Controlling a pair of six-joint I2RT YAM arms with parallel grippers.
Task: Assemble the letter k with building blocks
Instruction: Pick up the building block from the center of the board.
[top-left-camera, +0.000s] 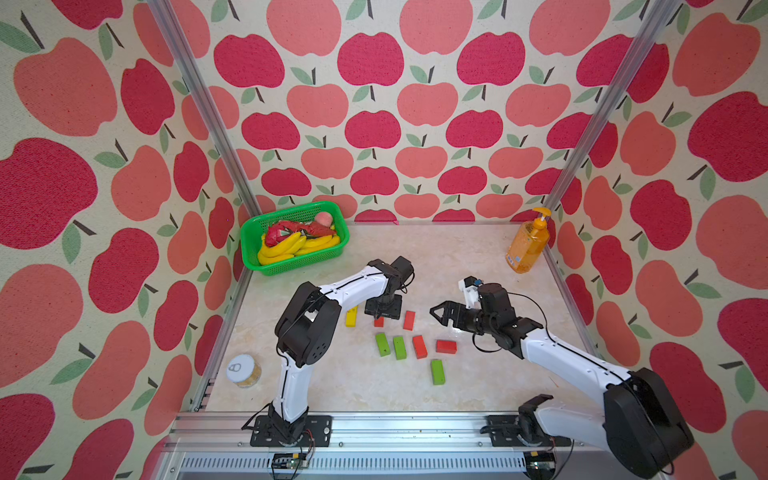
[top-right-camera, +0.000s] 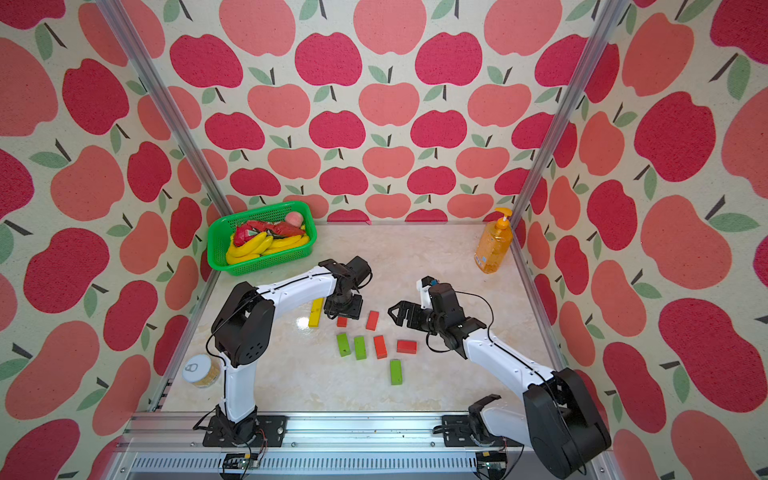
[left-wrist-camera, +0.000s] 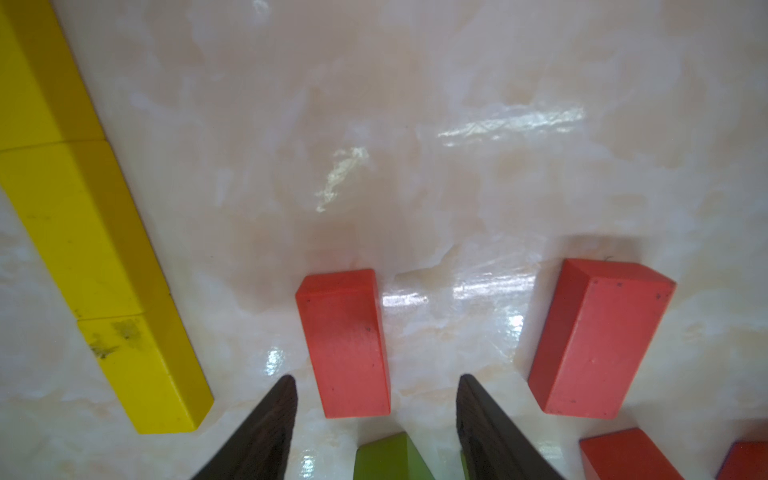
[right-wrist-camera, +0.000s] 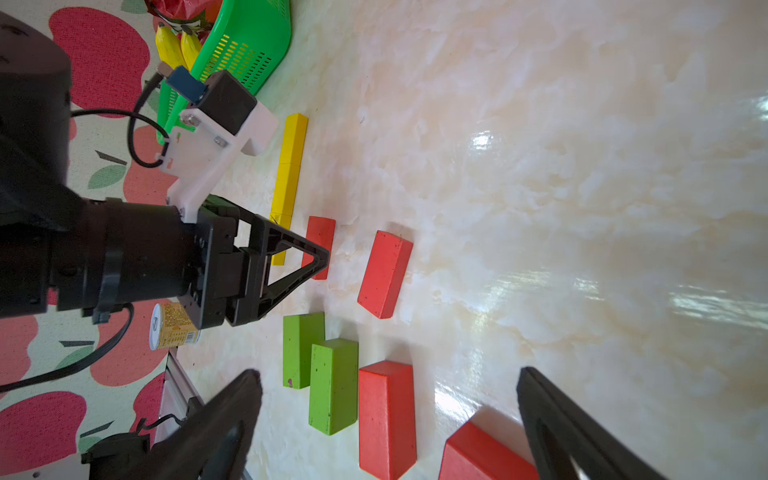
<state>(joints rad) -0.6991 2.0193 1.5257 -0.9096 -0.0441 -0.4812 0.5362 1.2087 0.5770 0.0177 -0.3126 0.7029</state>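
At the front edge of the tabletop (top-left-camera: 374, 395): a lone green brick (top-left-camera: 437, 371) lies flat, well apart from the build. A tin can (top-left-camera: 244, 370) stands off to the left arm's side.
Loose row, a little farther: a green pair (top-left-camera: 382, 344) lies side by side, then a red pair (top-left-camera: 419, 346). None of them touches the figure.
Right gripper (top-left-camera: 436, 311): the jaws are spread wide and hold nothing. It hangs slanting downward above the tabletop, pointing toward the left arm.
Left gripper (left-wrist-camera: 376, 377): it points straight down with the jaws partly spread, straddling the target red brick (left-wrist-camera: 345, 340). Bare tabletop shows on each side, so there is no pinch yet.
Target red brick: it lies flat just beside the near end of the yellow bar (left-wrist-camera: 83, 232), not touching it. A spare red brick (left-wrist-camera: 598, 336) lies on its other side.
Yellow bar: three yellow bricks lie end to end and touching, which reads as the K's upright.
Step in hand: probably gripping the first slanted arm.
Doing it well: centre the jaws across the brick's long sides so both pads meet it together and it does not twist. Lift clear before turning it. Set it slanted, with one end meeting the bar's middle. Keep off the bar, since a nudge could open its seams.
Far corners: the green basket (top-left-camera: 266, 272) of bananas and the orange soap bottle (top-left-camera: 528, 245) are well clear.
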